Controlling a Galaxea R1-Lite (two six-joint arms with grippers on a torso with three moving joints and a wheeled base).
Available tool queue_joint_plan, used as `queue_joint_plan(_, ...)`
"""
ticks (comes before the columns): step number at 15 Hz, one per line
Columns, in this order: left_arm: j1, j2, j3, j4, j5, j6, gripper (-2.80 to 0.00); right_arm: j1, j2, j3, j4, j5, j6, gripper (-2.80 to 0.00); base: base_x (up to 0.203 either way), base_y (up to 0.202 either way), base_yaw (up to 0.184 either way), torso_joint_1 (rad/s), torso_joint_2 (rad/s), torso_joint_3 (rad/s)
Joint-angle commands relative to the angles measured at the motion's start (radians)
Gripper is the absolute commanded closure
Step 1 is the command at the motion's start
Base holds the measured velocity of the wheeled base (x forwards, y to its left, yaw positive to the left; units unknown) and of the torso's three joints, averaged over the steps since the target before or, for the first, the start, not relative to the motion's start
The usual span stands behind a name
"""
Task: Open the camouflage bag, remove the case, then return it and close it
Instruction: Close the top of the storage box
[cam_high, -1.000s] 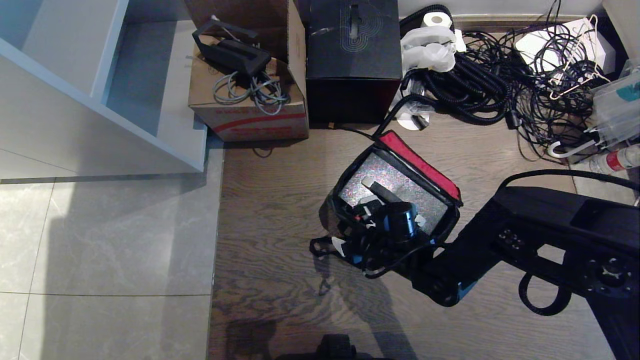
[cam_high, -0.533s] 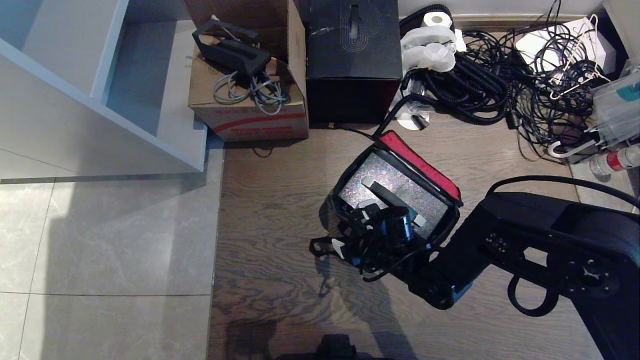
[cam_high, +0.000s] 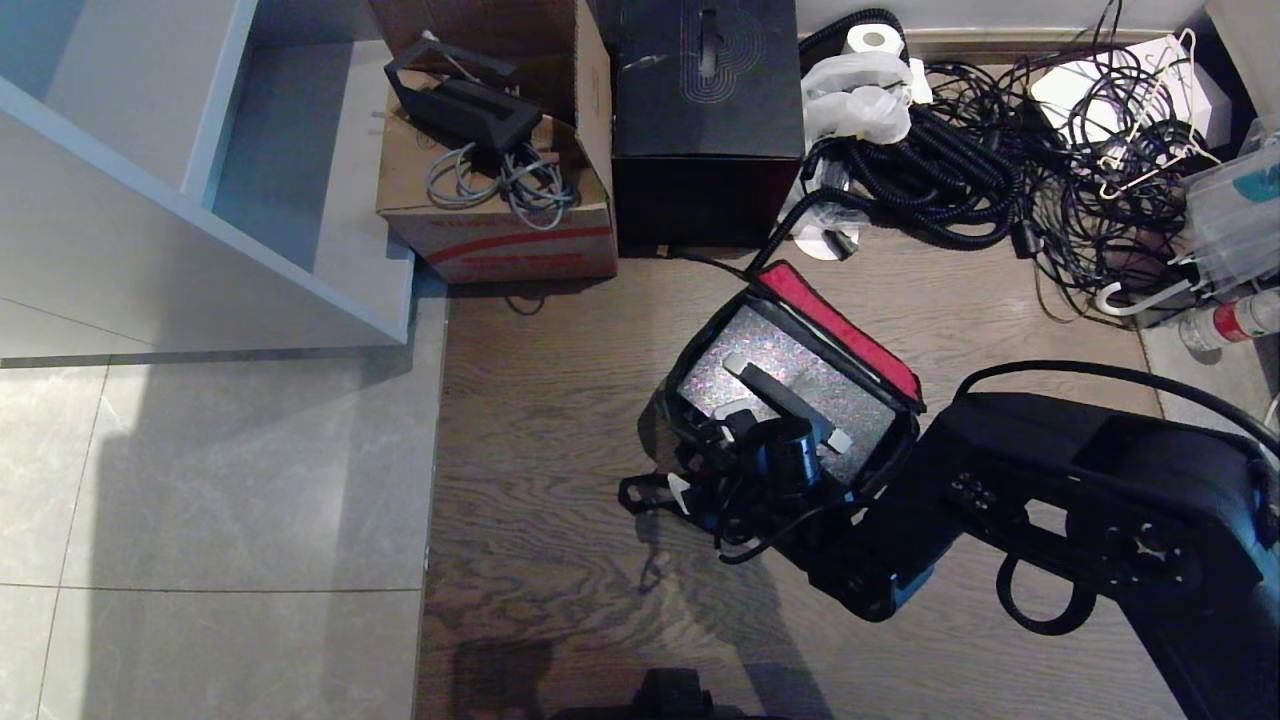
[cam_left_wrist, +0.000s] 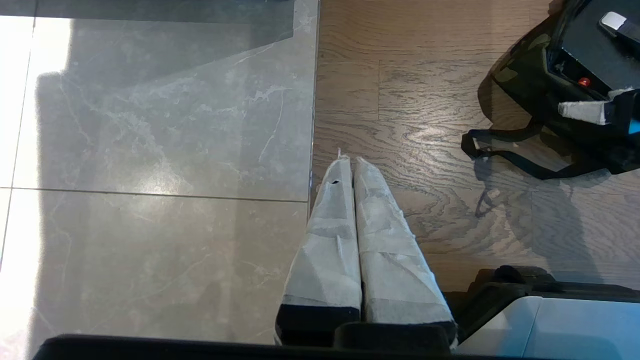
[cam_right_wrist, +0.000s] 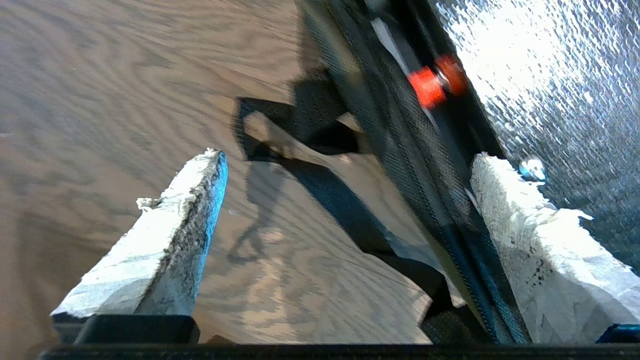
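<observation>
Head view shows the camouflage bag (cam_high: 800, 390) lying open on the wood floor with the case (cam_high: 790, 375) seated inside, and the right gripper (cam_high: 745, 440) over its near rim. Right wrist view has the jaws spread wide and empty, one finger (cam_right_wrist: 530, 235) over the case, the other outside the bag wall. Left wrist view shows the left gripper (cam_left_wrist: 350, 170) pressed together, parked well apart; the next move likely calls for lowering the right gripper and closing it on the bag's near wall.

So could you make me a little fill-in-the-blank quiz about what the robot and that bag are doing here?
1. The camouflage bag sits on the ____ floor.
2. The glittery case lies ____ the bag.
3. The right gripper has its fingers ____, straddling the bag's near wall.
4. The inside of the bag's lid is ____.

Missing words: wooden; inside; open; red
</observation>
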Motion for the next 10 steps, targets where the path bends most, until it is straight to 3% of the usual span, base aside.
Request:
queue_joint_plan(1,0.0,0.0,0.0,-0.001,0.0,-0.001,0.0,0.001,0.018,-0.001,-0.006,-0.005,-0.001,-2.8,0.0,0.0,0.0,0.0,0.0,0.0)
queue_joint_plan(10,0.0,0.0,0.0,0.0,0.0,-0.001,0.0,0.009,0.046,-0.017,0.013,-0.022,-0.002,-2.8,0.0,0.0,0.0,0.0,0.0,0.0)
